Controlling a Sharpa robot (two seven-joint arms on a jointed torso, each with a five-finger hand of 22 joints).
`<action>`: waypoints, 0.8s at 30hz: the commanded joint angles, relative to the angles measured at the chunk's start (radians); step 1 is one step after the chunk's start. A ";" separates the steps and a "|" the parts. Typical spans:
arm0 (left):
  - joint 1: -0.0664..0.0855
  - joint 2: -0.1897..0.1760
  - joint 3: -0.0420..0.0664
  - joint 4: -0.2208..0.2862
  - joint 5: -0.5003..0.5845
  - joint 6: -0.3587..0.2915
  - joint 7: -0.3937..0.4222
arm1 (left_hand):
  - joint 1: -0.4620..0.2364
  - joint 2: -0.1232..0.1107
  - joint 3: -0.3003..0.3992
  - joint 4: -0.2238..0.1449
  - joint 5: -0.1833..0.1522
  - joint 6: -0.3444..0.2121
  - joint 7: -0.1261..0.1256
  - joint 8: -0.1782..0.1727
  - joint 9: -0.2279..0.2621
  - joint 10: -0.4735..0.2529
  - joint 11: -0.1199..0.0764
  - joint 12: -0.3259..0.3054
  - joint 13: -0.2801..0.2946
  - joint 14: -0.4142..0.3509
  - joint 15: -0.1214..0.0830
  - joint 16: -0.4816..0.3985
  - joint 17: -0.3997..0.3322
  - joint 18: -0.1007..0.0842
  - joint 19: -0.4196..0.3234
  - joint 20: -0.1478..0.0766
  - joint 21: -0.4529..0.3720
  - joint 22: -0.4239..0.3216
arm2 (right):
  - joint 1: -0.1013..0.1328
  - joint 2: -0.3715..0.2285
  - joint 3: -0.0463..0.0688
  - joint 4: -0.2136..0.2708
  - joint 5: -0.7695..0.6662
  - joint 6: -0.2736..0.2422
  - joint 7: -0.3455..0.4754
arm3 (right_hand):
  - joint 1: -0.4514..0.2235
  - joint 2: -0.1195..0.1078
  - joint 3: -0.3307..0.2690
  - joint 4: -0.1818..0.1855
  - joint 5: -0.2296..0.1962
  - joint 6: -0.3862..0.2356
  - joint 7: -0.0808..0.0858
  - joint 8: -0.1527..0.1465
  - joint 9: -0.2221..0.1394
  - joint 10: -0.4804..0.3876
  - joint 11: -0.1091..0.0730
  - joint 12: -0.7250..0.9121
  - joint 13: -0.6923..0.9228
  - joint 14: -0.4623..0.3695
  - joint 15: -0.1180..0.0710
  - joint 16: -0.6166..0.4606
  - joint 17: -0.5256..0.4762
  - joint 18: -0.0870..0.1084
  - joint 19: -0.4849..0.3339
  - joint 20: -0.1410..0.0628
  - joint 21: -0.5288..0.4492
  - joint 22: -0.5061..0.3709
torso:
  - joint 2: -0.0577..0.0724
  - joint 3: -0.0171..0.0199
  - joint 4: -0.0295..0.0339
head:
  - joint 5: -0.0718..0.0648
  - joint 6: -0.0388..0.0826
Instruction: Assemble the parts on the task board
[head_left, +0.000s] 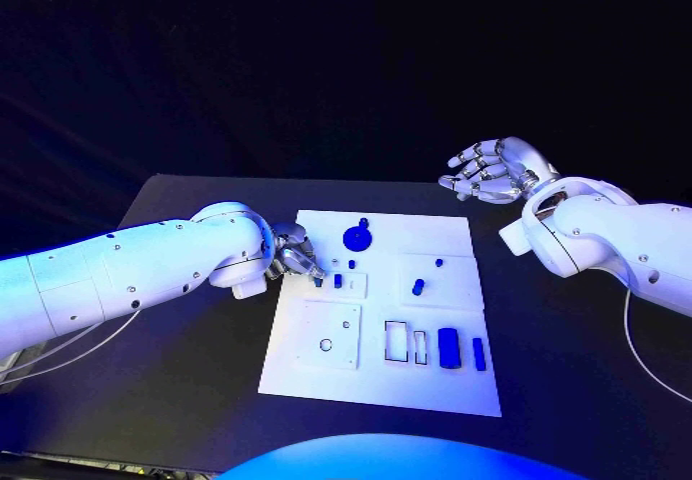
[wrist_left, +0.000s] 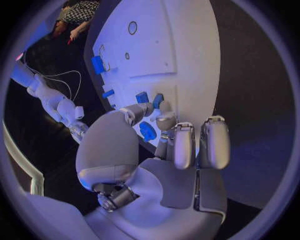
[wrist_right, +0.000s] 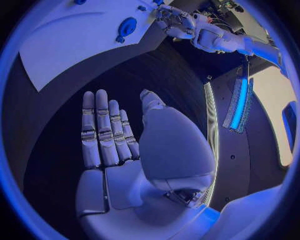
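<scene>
We are reaching our left hand (head_left: 293, 252) over the left edge of the board (head_left: 325, 385), which is lying in the middle of the black surface (head_left: 173, 400). The fingers are hanging just above the upper left block of the board, where two small blue parts (head_left: 339, 281) are standing; in the left wrist view two fingertips (wrist_left: 165, 120) are holding still near those parts (wrist_left: 142, 97), already nearly shut. Whether the tips are already touching a part we cannot tell, so we cannot say if this hand is grasping anything or closed on nothing.

We are holding our right hand (head_left: 490, 170) well off the board, beyond its far right corner, raised above the surface. Its fingers (wrist_right: 103, 130) are lying straight and side by side with the palm bare (nothing in it), so it is released, and we judge it is parked there to leave the board free for the left arm.

The other parts are waiting on the board: a round blue knob (head_left: 358, 237) near the far edge, a small piece (head_left: 418, 287) to the right of centre, and a long bar (head_left: 449, 346) with a thinner one (head_left: 479, 354) beside it near the lower right, next to two open slots (head_left: 397, 342). Those slots look shaped for the bars, so most of the assembly seems to be still ahead of us.
</scene>
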 joint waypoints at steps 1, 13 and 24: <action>-0.003 0.003 -0.003 0.003 0.003 0.022 0.003 | -0.005 -0.006 -0.006 -0.001 -0.005 0.004 0.004 -0.006 0.000 -0.003 -0.002 0.003 0.002 0.061 -0.005 0.004 0.086 -0.012 0.003 -0.005 0.001 0.023 | 0.000 -0.001 0.000 0.002 -0.006 0.006 0.010 | -0.003 0.006 0.003 0.000 0.004 -0.003 0.059 0.003 -0.001 -0.004 -0.001 0.004 -0.001 0.002 0.002 -0.005 -0.001 0.011 0.003 0.006 -0.003 -0.001 | 0.000 -0.0004 0.0003 | 0.000 -0.001; -0.003 0.001 -0.003 0.000 -0.008 0.028 0.003 | -0.013 -0.017 -0.080 0.032 -0.012 0.014 0.005 -0.014 0.003 -0.005 -0.001 0.003 0.005 0.061 -0.005 0.005 0.086 -0.013 0.003 -0.005 -0.001 0.023 | 0.000 -0.001 0.000 0.001 -0.006 0.005 0.010 | -0.004 0.006 0.002 0.001 0.004 -0.003 0.059 0.004 -0.001 -0.004 -0.001 0.005 -0.002 0.002 0.002 -0.007 -0.001 0.011 0.004 0.006 -0.003 -0.002 | 0.000 -0.0003 0.0006 | 0.001 -0.001; -0.003 0.000 -0.001 -0.001 -0.015 0.025 0.003 | -0.001 -0.014 -0.174 0.080 -0.023 0.021 0.006 -0.025 0.006 -0.004 -0.001 0.004 0.011 0.062 -0.005 0.008 0.090 -0.012 0.003 -0.006 -0.002 0.023 | 0.000 0.000 0.000 0.000 -0.006 0.002 0.008 | -0.009 0.007 0.001 0.002 0.003 -0.003 0.059 0.005 -0.002 -0.003 -0.001 0.005 -0.004 0.003 0.002 -0.007 -0.001 0.011 0.004 0.006 -0.003 -0.004 | 0.000 -0.0004 0.0007 | 0.000 -0.003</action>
